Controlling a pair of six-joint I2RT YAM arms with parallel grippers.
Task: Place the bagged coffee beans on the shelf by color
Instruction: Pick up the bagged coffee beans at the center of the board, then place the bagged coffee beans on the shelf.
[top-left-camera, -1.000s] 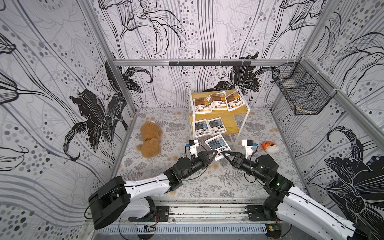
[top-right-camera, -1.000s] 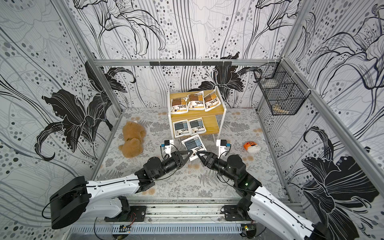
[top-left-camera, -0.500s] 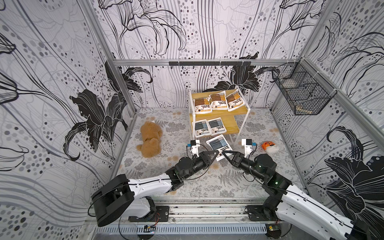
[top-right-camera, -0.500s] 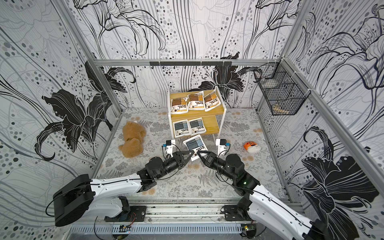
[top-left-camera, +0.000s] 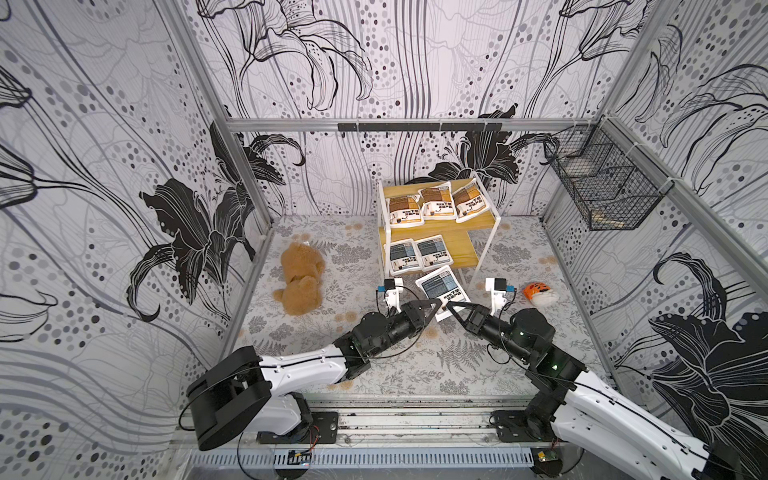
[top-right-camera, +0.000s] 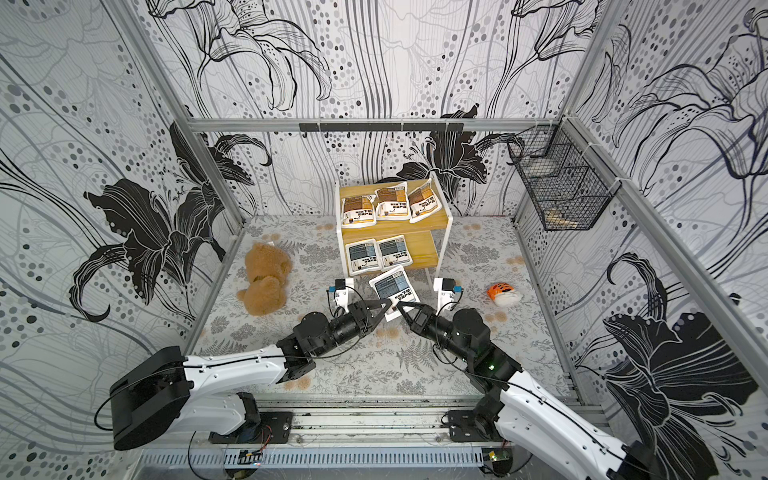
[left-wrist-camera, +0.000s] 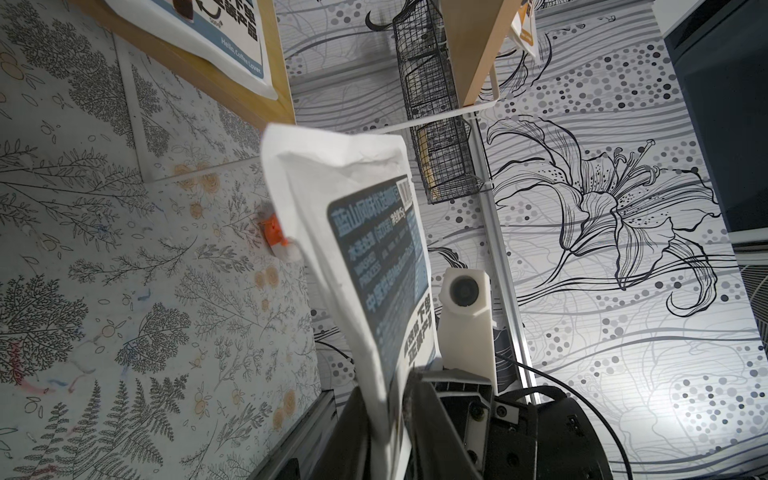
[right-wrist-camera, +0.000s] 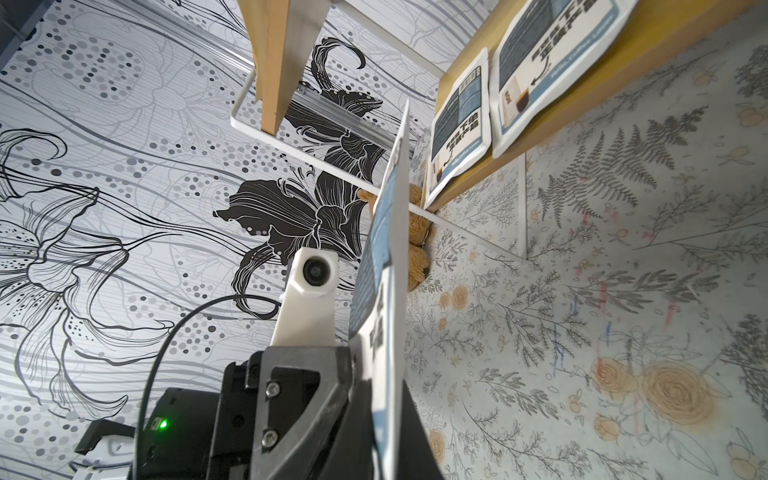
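Observation:
A grey-blue coffee bag (top-left-camera: 442, 288) (top-right-camera: 392, 286) hangs above the floor mat just in front of the shelf (top-left-camera: 462, 249), held at its near edge from both sides. My left gripper (top-left-camera: 435, 308) (left-wrist-camera: 386, 388) has its fingers close on both faces of that bag (left-wrist-camera: 374, 232). My right gripper (top-left-camera: 451, 306) (right-wrist-camera: 374, 365) is shut on the same bag's (right-wrist-camera: 386, 249) edge, right beside the left one. Three brown-orange bags (top-left-camera: 434, 203) lie on the upper board. Two grey-blue bags (top-left-camera: 417, 255) lie on the left of the lower board.
A brown plush bear (top-left-camera: 300, 278) lies on the mat to the left of the shelf. A small orange-and-white toy (top-left-camera: 538, 293) sits to the right. A black wire basket (top-left-camera: 602, 187) hangs on the right wall. The right part of the lower board (top-right-camera: 424, 249) is bare.
My right gripper has closed on the bag's edge next to the left gripper. My left arm and the bag have edged slightly to the right.

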